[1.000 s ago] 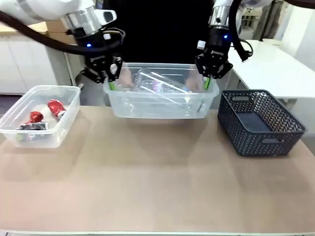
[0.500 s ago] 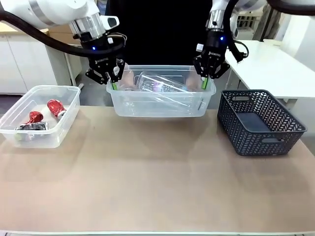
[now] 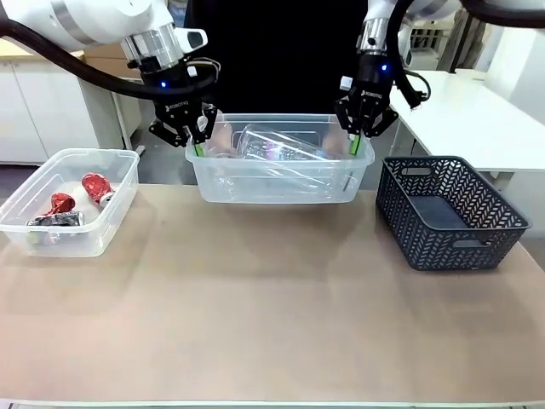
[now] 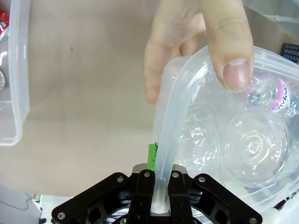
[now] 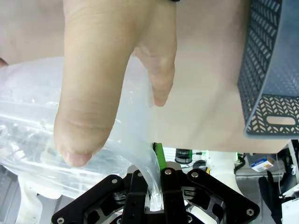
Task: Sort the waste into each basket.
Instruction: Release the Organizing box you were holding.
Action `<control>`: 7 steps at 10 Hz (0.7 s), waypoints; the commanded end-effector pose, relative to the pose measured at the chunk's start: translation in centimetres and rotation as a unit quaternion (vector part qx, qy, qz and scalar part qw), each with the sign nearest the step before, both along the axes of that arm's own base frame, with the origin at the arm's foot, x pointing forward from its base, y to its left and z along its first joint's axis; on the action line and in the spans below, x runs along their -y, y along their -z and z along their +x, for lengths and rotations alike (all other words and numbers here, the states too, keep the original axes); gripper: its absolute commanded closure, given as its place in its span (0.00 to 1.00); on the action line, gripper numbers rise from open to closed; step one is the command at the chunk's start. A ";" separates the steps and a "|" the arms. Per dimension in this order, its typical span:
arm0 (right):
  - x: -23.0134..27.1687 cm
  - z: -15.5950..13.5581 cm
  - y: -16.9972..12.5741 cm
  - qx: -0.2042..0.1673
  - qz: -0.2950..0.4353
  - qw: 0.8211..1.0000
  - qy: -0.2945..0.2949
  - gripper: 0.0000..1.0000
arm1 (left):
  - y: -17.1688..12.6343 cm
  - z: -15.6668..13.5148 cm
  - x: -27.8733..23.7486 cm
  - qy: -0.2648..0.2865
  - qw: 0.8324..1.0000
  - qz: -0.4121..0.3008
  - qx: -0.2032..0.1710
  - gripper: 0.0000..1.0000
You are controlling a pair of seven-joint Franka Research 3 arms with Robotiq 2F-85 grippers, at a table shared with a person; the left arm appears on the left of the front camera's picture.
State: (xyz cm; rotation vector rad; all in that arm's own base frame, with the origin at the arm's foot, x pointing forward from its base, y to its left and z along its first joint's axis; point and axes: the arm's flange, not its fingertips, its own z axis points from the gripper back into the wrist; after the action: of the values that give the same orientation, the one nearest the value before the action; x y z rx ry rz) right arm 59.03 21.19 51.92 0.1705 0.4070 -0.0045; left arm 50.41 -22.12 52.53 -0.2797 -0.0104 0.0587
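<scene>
— What colours do we see here?
— We see crushed red cans in a colourless tub (image 3: pixel 111 217), and a pink-labelled clear bottle (image 4: pixel 266 100).
— And on our right?
— We have a dark blue-grey lattice basket (image 3: pixel 451 247) on the beige table (image 3: pixel 272 324).

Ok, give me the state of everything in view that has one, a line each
Left hand: shut on the rim of the clear plastic tub of bottles.
Right hand: shut on that tub's other end.
Clear plastic tub of bottles: held above the table; a person's fingers also grip its rim.
Clear side tub of crushed cans: resting on the table.
Dark lattice basket: upright, empty.
</scene>
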 end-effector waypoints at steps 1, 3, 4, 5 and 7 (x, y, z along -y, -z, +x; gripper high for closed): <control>-0.2 -0.2 -0.4 0.003 0.005 1.000 -0.004 0.96 | -0.2 0.0 -0.3 -0.003 1.000 0.001 0.002 0.96; -0.2 -0.2 -0.4 0.003 0.005 1.000 -0.004 0.96 | -0.2 0.0 -0.3 -0.003 1.000 0.001 0.002 0.96; 0.0 0.0 0.0 0.000 0.000 1.000 0.000 0.96 | 0.0 0.0 0.0 0.000 1.000 0.000 0.000 0.76; -0.1 -1.0 -0.4 0.061 -0.010 0.998 0.019 0.42 | 0.0 0.0 0.2 0.018 1.000 0.003 -0.012 0.38; -0.4 -2.8 -0.7 0.148 0.001 0.989 0.022 0.00 | -0.2 -0.1 -0.1 0.018 1.000 0.001 -0.018 0.00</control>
State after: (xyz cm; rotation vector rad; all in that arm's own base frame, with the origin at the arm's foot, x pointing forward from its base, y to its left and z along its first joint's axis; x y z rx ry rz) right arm 59.13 21.98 53.83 0.1959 0.2262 -0.0174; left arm 50.05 -22.51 52.12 -0.2715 0.0190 0.0478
